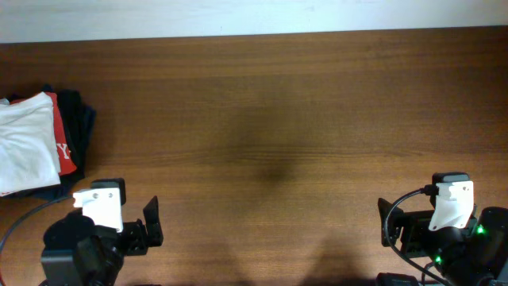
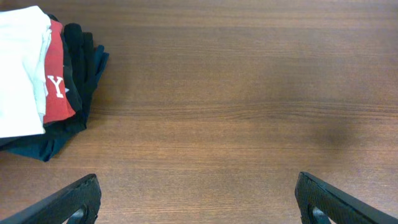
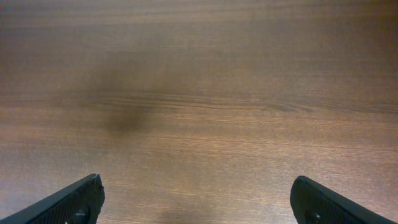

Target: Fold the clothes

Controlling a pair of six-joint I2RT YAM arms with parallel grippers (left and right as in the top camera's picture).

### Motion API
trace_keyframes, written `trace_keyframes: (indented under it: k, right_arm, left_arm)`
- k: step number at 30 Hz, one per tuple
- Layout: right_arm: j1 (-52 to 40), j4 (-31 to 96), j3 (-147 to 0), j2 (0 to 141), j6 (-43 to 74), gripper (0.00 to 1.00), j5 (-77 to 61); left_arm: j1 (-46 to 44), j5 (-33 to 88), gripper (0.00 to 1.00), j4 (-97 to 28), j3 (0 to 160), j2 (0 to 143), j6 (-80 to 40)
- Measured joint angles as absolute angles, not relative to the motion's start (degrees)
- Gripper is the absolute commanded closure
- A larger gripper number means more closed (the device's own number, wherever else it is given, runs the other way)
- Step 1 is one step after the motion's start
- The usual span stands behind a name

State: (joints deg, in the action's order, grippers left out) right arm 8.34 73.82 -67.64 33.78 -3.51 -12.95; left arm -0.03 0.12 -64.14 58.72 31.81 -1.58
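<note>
The white T-shirt (image 1: 25, 143) lies folded on top of a pile at the table's left edge; it also shows in the left wrist view (image 2: 18, 68). Its printed mark is not visible. My left gripper (image 1: 151, 224) is open and empty near the front edge, to the right of and below the pile; its fingers show wide apart in the left wrist view (image 2: 198, 199). My right gripper (image 1: 386, 222) is open and empty at the front right, over bare wood (image 3: 198, 196).
Under the white shirt lie a red T-shirt with white lettering (image 1: 65, 143) (image 2: 57, 87) and dark navy folded garments (image 1: 79, 119) (image 2: 84, 68). The wooden table (image 1: 278, 119) ends at a pale wall along the back.
</note>
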Motion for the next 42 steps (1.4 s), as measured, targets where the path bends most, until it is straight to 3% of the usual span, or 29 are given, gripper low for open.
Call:
trace_keyframes:
  k: [8, 11, 14, 22, 33, 42]
  right_arm:
    - [8.27, 73.82, -67.64, 33.54, -3.62, 0.01, -12.53]
    - [2.68, 71.68, -67.09, 30.46, -3.75, 0.01, -9.91]
    - [-1.56, 63.20, -61.54, 22.46, -3.99, 0.01, -7.35]
    - [-2.04, 34.37, -26.98, 1.69, -4.34, 0.01, -5.39]
    - [-1.45, 3.18, -5.04, 0.71, -4.32, 0.01, -2.35]
    - [-0.93, 4.14, -0.60, 0.67, -4.32, 0.01, -1.48]
  left_arm:
    - [-0.03, 0.12, 0.01, -64.23, 58.65, 31.81, -1.58]
    - [-0.03, 0.12, 0.01, -64.23, 58.65, 31.81, -1.61]
    - [-0.03, 0.12, 0.01, -64.31, 58.59, 31.79, -1.58]
    - [-0.03, 0.12, 0.01, -64.29, 58.43, 31.75, -1.61]
    - [-0.03, 0.12, 0.01, -65.60, 58.33, 31.75, -1.58]
    - [-0.03, 0.12, 0.01, -69.87, 58.33, 31.75, -1.61]
